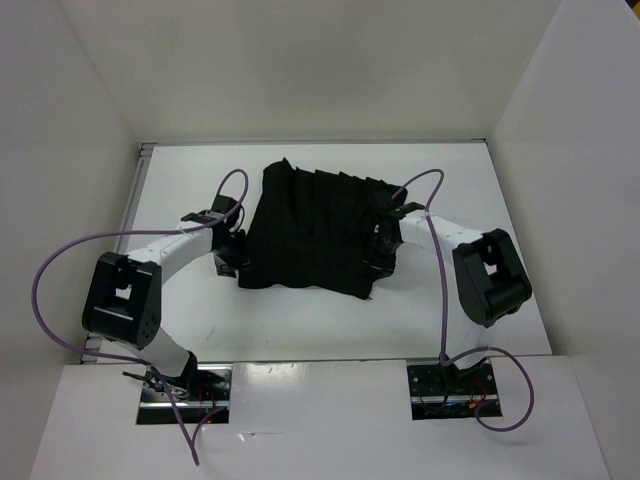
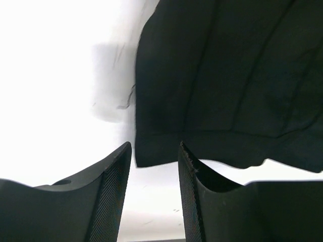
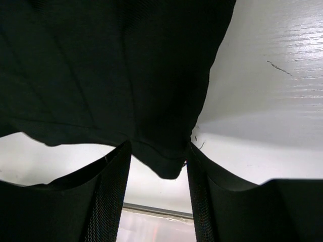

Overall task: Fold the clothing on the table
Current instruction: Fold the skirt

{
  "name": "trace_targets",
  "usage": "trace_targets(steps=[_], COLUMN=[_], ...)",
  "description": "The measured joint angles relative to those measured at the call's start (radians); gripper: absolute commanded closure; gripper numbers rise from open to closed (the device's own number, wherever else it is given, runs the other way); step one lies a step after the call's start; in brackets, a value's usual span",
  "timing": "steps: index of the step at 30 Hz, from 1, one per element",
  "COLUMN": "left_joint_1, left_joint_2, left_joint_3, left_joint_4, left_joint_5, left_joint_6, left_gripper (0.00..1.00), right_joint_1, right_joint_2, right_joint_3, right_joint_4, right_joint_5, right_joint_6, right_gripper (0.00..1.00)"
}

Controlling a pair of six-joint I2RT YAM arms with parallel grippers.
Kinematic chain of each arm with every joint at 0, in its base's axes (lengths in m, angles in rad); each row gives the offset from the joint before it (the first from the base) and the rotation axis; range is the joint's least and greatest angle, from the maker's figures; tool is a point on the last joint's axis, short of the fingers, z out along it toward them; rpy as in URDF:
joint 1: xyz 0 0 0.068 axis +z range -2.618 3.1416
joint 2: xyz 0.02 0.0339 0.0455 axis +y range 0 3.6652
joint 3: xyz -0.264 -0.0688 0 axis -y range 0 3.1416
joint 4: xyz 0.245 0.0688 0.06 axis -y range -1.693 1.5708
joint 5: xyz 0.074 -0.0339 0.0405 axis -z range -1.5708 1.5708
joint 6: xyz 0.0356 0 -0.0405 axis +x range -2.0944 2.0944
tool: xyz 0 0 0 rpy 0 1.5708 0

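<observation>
Fingers [image 2: 113, 196] of the left gripper [image 2: 155, 147] stand part-way apart, neither wide nor closed. The near left corner of the clothing [image 2: 222, 85] lies just at their tips. White table shows between the pads below the hem, and I cannot tell whether they bite the cloth or only bracket it. The right gripper [image 3: 159, 147] is much the same: a middling gap, with the near right corner of the black fabric sagging between its fingertips. It touches or nearly touches both inner faces, so a grip is not confirmed.

From above, the two grippers flank the garment at its near corners, with each arm bent inward from its base. The garment lies spread and unfolded in the middle of the table [image 1: 300, 320], pleats running toward the far edge.

This looks like the start of the first fold — taking both near corners to carry them over toward the far hem.

Several things could go wrong from here:
- Only a sliver of hem sits inside each gripper, so a shallow pinch could slip free once the cloth's weight comes on.
- If one side holds and the other lets go, the skirt would be dragged askew and the fold would land crooked.
- A pinch that catches only the top layer would peel the garment open rather than fold it.
</observation>
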Motion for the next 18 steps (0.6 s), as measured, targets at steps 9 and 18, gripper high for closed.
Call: trace_targets(steps=[9,18], left_joint_1=[0.000,0.000], left_joint_2=[-0.006,0.050], left_joint_3=[-0.020,-0.045], left_joint_4=[-0.029,-0.013], left_joint_5=[-0.008,0.010], left_joint_6=[-0.002,-0.008], left_gripper=[0.51,0.64], right_joint_1=[0.002,0.002], right_joint_2=[0.021,0.018], right_joint_3=[-0.008,-0.008], right_joint_4=[0.004,0.000], right_joint_5=[0.001,0.013], right_joint_6=[0.008,0.023], right_gripper=[0.47,0.48])
